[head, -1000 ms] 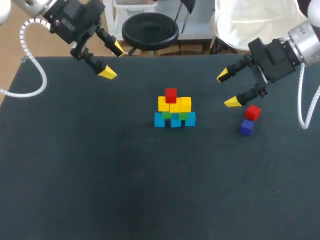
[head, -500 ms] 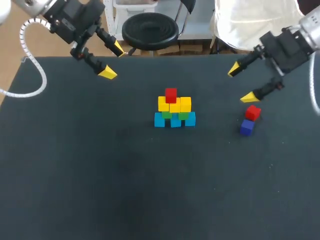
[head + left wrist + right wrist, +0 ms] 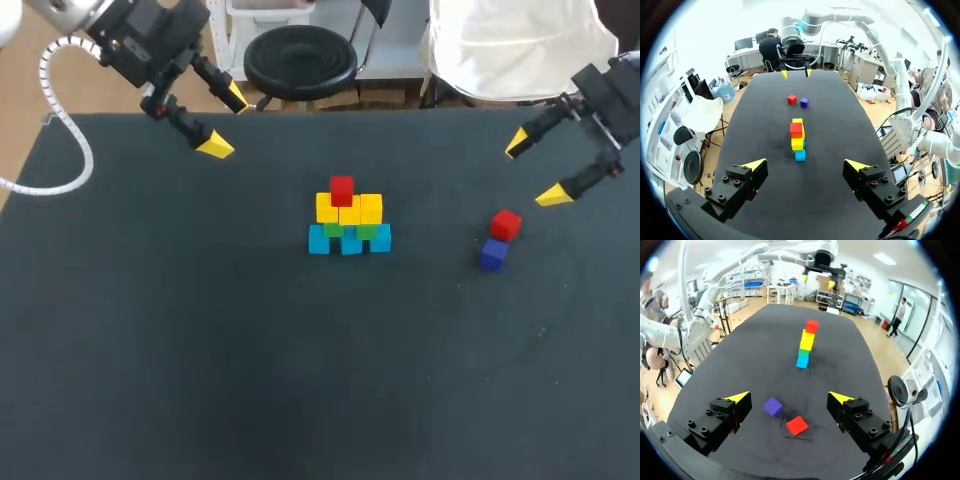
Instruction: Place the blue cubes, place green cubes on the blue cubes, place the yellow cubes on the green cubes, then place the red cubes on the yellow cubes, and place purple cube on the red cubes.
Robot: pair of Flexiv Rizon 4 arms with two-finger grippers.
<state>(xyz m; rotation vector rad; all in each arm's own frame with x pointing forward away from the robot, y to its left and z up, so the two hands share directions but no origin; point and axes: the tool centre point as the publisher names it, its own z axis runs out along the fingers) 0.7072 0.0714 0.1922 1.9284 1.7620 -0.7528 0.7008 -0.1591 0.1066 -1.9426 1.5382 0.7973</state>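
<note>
Red layer half built: the right pincer (image 3: 535,170), released and empty, hangs near the loose red cube (image 3: 506,224), likely next pick.

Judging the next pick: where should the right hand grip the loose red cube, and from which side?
Probably from straight above, on two opposite side faces of the loose red cube. It lies flat and askew, the purple cube close at one corner, so the right hand should turn to match.
</note>
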